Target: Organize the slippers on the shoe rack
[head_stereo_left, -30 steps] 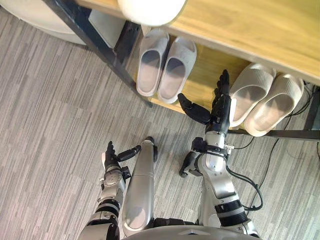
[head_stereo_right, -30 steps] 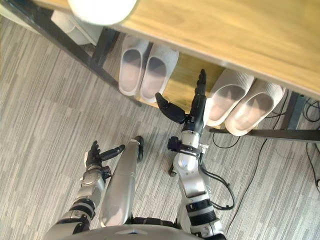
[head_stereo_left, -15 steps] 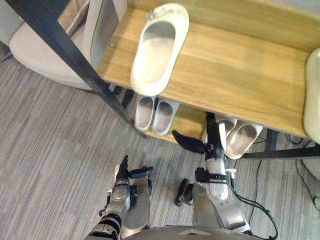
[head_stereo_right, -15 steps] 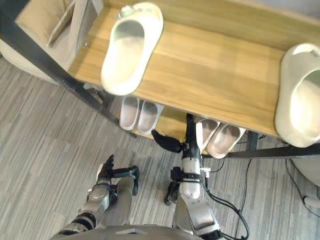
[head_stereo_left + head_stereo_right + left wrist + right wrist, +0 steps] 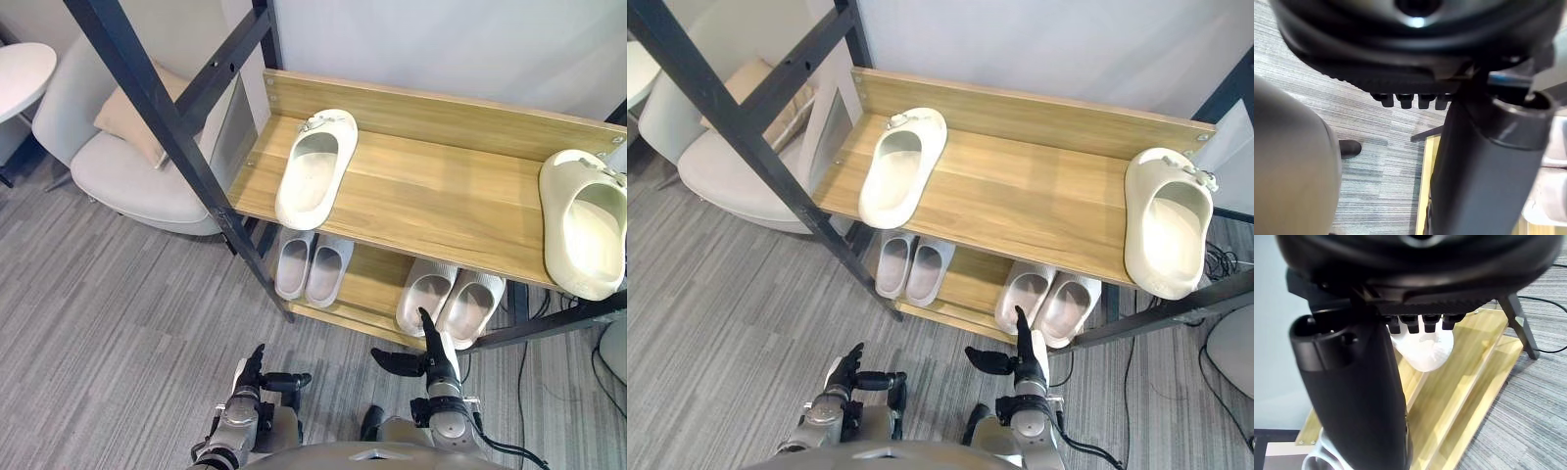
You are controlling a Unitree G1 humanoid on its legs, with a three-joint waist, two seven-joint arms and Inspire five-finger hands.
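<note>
- Shoe rack (image 5: pixel 441 196) dead ahead, two wooden shelves in a dark frame.
- Top shelf: one cream slipper (image 5: pixel 315 166) sits at the left, angled a little, its near end at the shelf's front edge.
- Its match, the second cream slipper (image 5: pixel 584 235), is well apart at the far right end of the same shelf.
- Lower shelf (image 5: pixel 372 284): a grey pair (image 5: pixel 312 266) on the left, side by side and touching.
- A beige pair (image 5: pixel 449 297) sits on the right of that shelf, also side by side.
- Right robot hand (image 5: pixel 437 360) is up in front of the lower shelf, fingers straight and together, thumb spread wide to the side, holding nothing.
- Its fingertips point at the beige pair; I can't tell if they touch.
- Left robot hand (image 5: pixel 251 376) is low over the floor (image 5: pixel 118 313), fingers straight, thumb stuck out, empty too.
- Off to the left, a pale chair (image 5: pixel 137 181) with a cushion (image 5: pixel 125 113) stands beside the rack.
</note>
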